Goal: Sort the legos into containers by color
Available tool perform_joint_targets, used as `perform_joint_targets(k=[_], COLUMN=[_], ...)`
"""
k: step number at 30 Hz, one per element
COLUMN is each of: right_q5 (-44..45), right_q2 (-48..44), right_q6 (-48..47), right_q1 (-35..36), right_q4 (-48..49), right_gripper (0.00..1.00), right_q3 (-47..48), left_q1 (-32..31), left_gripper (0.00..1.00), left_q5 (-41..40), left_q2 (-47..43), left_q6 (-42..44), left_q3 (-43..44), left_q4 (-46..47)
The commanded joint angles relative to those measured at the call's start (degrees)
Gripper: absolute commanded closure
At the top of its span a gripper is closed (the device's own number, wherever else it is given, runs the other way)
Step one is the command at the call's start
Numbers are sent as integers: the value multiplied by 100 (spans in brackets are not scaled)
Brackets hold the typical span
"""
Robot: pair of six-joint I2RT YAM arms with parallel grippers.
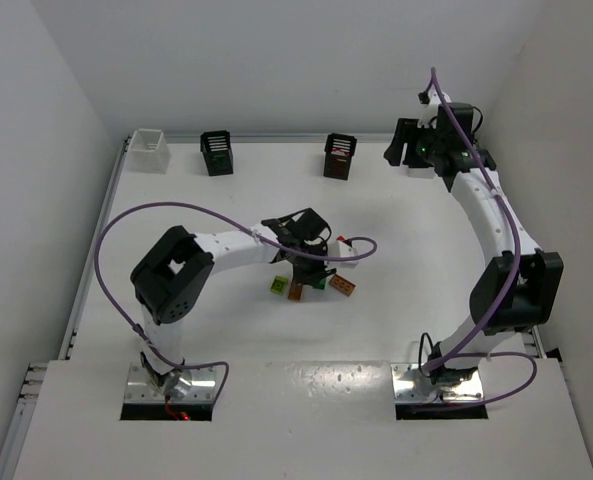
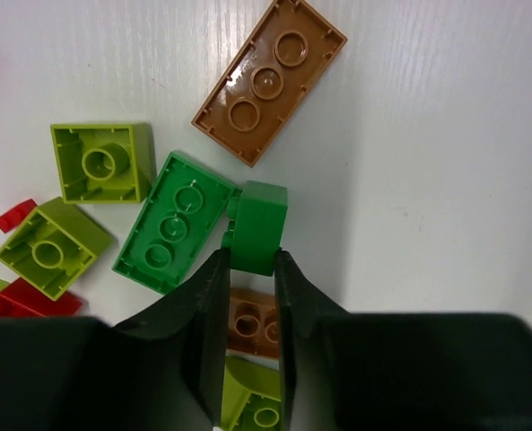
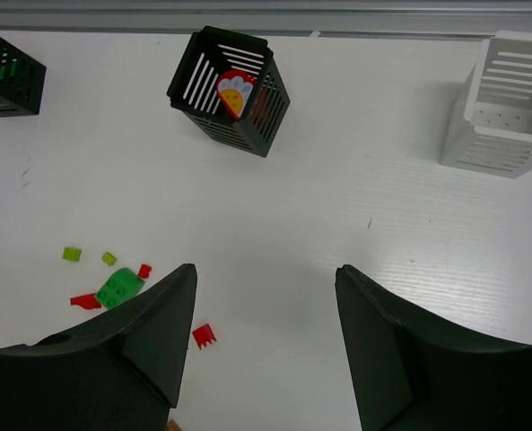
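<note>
Legos [image 2: 171, 224]: several green, two orange-brown.

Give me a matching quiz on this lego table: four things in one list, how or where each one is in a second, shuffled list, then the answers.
Things
1. small green brick
2. long brown brick
3. centre black bin
4. right jaws

States
A. standing open, nothing between them
B. holds a red-and-yellow piece
C. pinched between the left jaws
D. lying loose on the table, hollow side up

Pairs: 1-C, 2-D, 3-B, 4-A
</note>
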Motion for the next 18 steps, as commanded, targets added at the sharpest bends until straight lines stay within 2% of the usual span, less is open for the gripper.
perform_joint_targets(k=[1, 3, 7, 11, 15, 18], right_q5=[-77, -77, -130, -253, -367, -525], right_q2=[-42, -42, -42, -42, 11, 125], right_q6=[57, 57, 57, 110, 163, 295], right_q1=[-74, -74, -74, -74, -74, -74], right_q4=[146, 146, 146, 146, 146, 146], right_gripper=[36, 36, 36, 36, 38, 39], right_q3=[63, 63, 63, 63, 71, 72], left_q1=[-96, -149, -96, 263, 764, 1361], left_gripper=[78, 85, 92, 99, 100, 100], left_q5=[12, 12, -50, -50, -111, -601], left_q2=[-5, -76, -514, -1173, -1710, -1825], left_q6=[86, 86, 25, -282, -607, -748], left_q3=[-211, -264, -325, -221, 236, 693], left_q4=[117, 117, 117, 39, -260, -331])
